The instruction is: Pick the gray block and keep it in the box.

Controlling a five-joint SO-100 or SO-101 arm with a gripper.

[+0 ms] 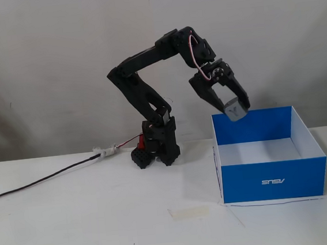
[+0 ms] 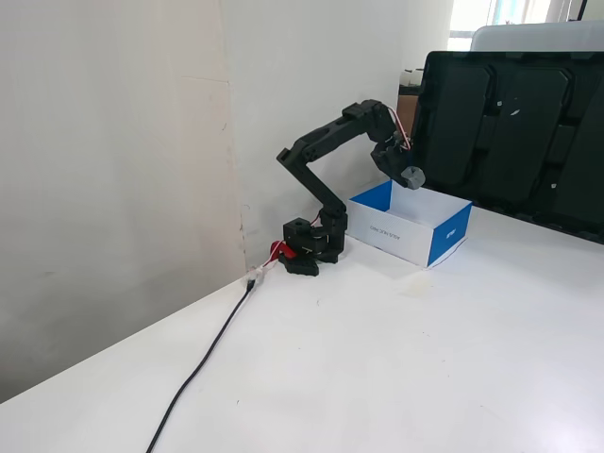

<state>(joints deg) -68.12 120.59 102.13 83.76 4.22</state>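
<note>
The hand (image 1: pixel 235 108) was clamped on the gray block (image 1: pixel 236 111), holding it in the air above the back left corner of the box (image 1: pixel 271 180) as a fixed view showed it. To do the drop well, the arm would likely need to carry the block further inward over the box's white floor, lower it, then part its fingers.

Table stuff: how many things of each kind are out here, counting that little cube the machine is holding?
Gray block, held in the gripper: 1
Blue box: 1
Robot arm: 1
Black cable: 1
Strip of tape: 1
Total: 5
</note>
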